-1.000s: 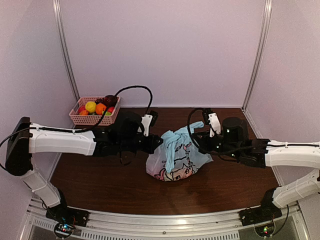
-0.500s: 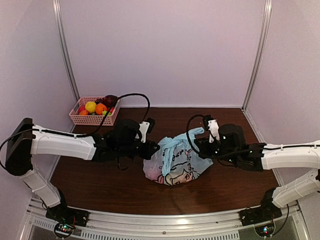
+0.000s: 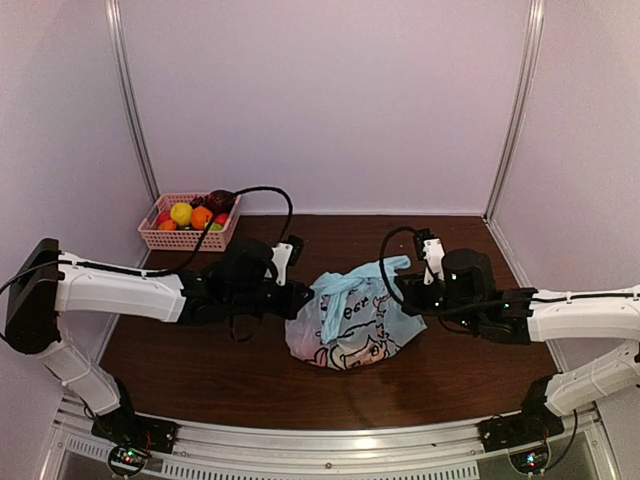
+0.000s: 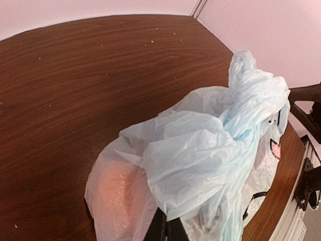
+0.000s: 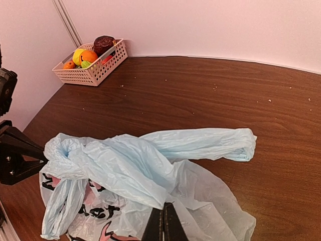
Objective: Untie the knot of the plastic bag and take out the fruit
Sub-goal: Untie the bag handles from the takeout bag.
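— Where is the bag [image 3: 350,322]?
— Mid-table [image 3: 200,372]. It rests on the wood between the two arms, with its cartoon print facing the near edge.
— And the tools?
— The left gripper [image 4: 165,228] has its fingers pinched together on a fold of blue plastic at the bag's left side. The right gripper [image 5: 163,224] is closed the same way on a fold at the right side.
— Is the top tied?
— I cannot tell. It is a bunch of crumpled, twisted plastic. One handle loop [image 5: 220,143] lies stretched out toward the back right.
— Anything inside?
— A reddish blur [image 4: 116,187] shows through the bag's wall, too vague to name.
— And farther back?
— In the far left corner, against the walls, stands a pink basket [image 3: 186,238]. It holds fruit [image 3: 181,213]: a yellow piece, an orange one, and a dark red one on top.
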{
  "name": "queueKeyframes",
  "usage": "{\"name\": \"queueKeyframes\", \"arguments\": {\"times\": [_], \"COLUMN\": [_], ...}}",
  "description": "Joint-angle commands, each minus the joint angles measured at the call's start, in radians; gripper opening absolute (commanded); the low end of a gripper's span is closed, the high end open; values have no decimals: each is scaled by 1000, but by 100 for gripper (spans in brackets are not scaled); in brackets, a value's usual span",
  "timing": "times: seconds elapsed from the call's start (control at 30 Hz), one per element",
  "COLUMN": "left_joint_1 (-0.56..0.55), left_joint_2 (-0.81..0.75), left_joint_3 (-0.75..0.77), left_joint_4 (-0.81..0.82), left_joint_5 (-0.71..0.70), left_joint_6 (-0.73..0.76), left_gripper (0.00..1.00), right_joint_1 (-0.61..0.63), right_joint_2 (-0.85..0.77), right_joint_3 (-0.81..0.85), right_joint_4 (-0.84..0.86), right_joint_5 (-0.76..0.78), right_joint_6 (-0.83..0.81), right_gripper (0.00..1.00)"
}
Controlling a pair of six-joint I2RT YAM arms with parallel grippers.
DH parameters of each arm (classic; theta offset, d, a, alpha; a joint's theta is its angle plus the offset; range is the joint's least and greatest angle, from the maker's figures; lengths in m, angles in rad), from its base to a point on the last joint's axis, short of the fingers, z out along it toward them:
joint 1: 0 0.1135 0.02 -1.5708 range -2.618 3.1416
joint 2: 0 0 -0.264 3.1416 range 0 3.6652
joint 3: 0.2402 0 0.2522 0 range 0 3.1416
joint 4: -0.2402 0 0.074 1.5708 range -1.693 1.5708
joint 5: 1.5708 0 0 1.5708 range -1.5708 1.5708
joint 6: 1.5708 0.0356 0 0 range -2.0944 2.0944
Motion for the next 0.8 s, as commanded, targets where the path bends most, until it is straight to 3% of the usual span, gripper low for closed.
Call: {"name": "queueKeyframes", "arguments": {"times": [0.0,0.13,0.23,0.37,0.5,0.6,0.77], "left_joint_1": [12,11,11,11,10,3,-41], "left_joint_2": [-34,-34,-39,-65,-107,-126,-103], "left_joint_3": [-23,-21,-16,-8,19,63,148], "left_joint_4": [14,19,18,6,-44,-98,-161], "left_joint_5": [-30,-6,17,34,12,1,-12], "left_joint_6": [-17,-1,23,52,98,141,193], "left_gripper": [0,0,2,37,66,82,89], "right_joint_1": [1,1,1,-1,-5,-10,-13], "right_joint_2": [-17,-22,-32,-54,-67,-54,-1], "right_joint_3": [-7,3,26,59,94,126,156], "right_joint_4": [-10,-15,-38,-79,-127,-154,-165], "right_joint_5": [48,26,9,14,19,5,-66], "right_joint_6": [9,-1,-24,-55,-93,-119,-148], "right_gripper": [0,3,29,63,82,90,99]}}
